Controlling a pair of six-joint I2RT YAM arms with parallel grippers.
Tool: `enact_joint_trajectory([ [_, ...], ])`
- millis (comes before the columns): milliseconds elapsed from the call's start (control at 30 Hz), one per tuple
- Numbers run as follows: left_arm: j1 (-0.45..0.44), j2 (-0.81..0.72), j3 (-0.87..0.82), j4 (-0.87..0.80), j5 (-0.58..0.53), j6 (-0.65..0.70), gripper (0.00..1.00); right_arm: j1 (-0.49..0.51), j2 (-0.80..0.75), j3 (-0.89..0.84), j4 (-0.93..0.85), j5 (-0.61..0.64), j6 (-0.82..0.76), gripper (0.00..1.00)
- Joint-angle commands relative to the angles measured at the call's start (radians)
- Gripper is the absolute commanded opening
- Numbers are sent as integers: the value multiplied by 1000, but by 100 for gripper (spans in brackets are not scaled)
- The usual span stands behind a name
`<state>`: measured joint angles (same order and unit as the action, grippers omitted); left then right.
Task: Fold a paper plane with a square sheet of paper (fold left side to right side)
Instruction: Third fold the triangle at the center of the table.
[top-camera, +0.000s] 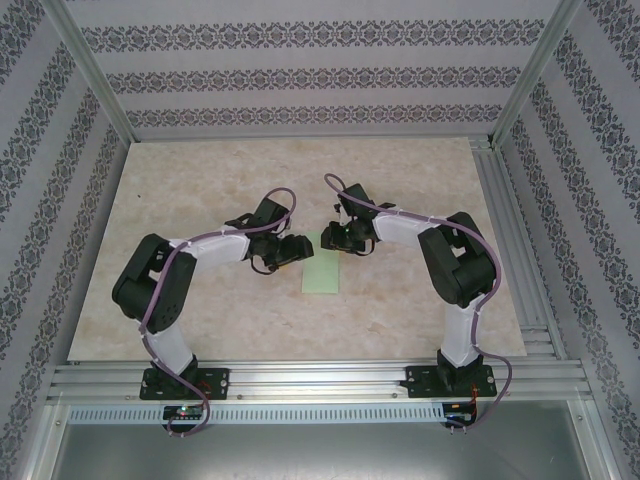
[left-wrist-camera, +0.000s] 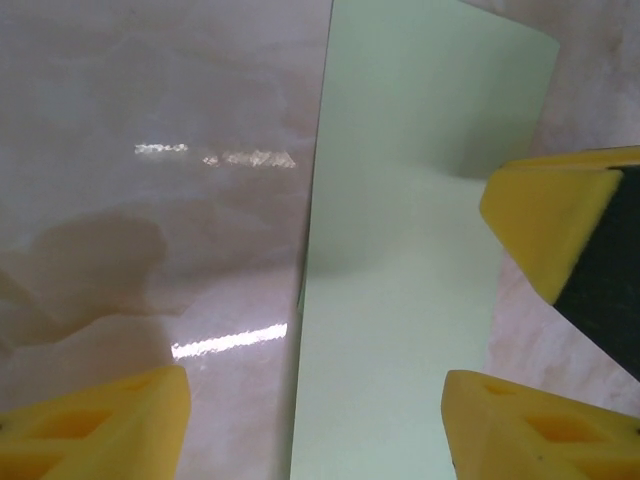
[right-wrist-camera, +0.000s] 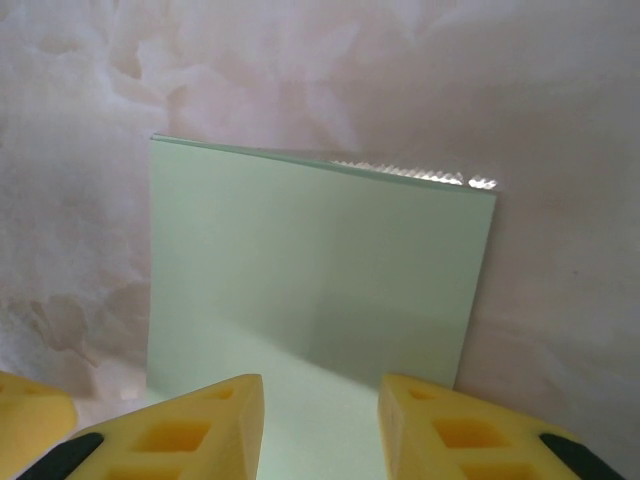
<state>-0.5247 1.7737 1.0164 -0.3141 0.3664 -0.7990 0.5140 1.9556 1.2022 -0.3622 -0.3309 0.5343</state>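
The square sheet of paper (top-camera: 322, 275), folded narrow, lies mid-frame on the surface (top-camera: 200, 190). Left pincer (left-wrist-camera: 318, 400) and right pincer (right-wrist-camera: 320, 395) gape over it; a sliding press could shift layers, skewing the crease.

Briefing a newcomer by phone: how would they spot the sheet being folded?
Find the marbled beige table; near its middle, just ahead of the two arms, lies a narrow rectangle of paper. It is the only pale mint-green thing there.
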Motion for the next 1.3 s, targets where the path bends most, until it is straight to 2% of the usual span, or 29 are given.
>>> enact_joint_trajectory([
  [0, -5, 24, 38, 46, 31, -12, 64, -9, 20, -7, 2, -17, -30, 36],
  [367, -24, 69, 57, 68, 52, -28, 51, -9, 19, -12, 5, -25, -27, 36],
  [800, -35, 81, 53, 73, 63, -30, 45, -9, 22, -12, 9, -31, -24, 35],
  [1000, -37, 72, 48, 70, 60, -30, 39, -9, 20, -11, 8, -31, -26, 35],
  [1267, -37, 30, 39, 45, 45, -24, 38, -11, 20, -12, 9, -30, -27, 35],
])
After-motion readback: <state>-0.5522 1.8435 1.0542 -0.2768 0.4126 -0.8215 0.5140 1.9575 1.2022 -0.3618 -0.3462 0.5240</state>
